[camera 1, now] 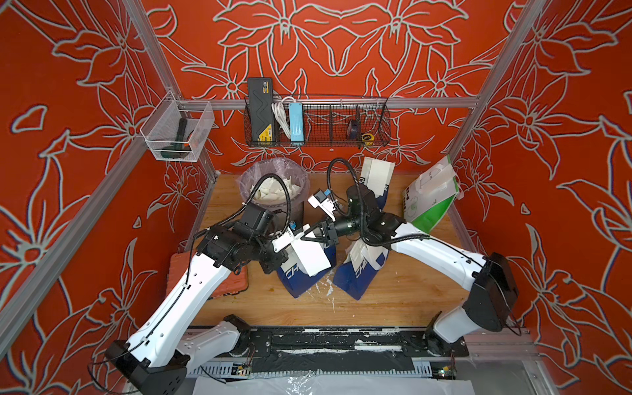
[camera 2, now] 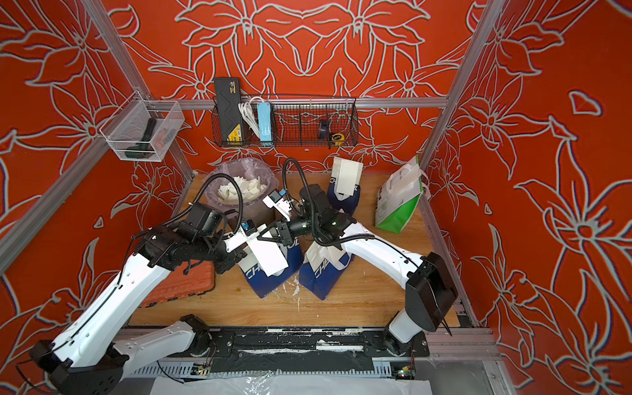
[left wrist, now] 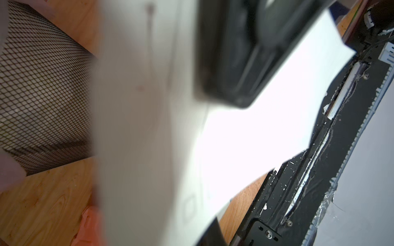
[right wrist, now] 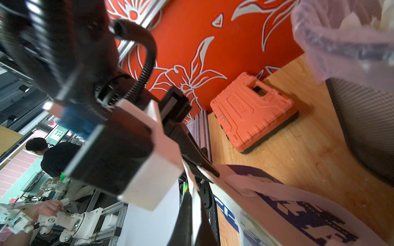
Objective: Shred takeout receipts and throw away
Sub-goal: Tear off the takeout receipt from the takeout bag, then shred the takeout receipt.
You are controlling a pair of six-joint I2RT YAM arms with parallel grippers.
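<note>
A white takeout receipt (camera 1: pixel 313 258) (camera 2: pixel 270 256) hangs over the front left blue bag (camera 1: pixel 301 284), held from both sides. My left gripper (camera 1: pixel 292 244) (camera 2: pixel 251 244) is shut on its left edge. My right gripper (camera 1: pixel 306 236) (camera 2: pixel 265 236) is shut on its upper edge, close beside the left one. In the left wrist view the receipt (left wrist: pixel 245 132) fills the middle. In the right wrist view a strip of the receipt (right wrist: pixel 196 210) sits pinched between my dark fingers (right wrist: pixel 186 225). The mesh trash bin (camera 1: pixel 273 191) (camera 2: pixel 242 188), lined with plastic, holds torn white pieces. Another receipt (camera 1: pixel 378 178) lies on the rear blue bag.
A second blue bag (camera 1: pixel 355 277) stands at front right of the held receipt. An orange tool case (camera 1: pixel 219 273) (right wrist: pixel 251 110) lies at the left table edge. A green-and-white bag (camera 1: pixel 432 195) leans at the right rear. White scraps (camera 1: pixel 328 287) lie between the bags. A wire basket (camera 1: pixel 318 123) hangs on the back wall.
</note>
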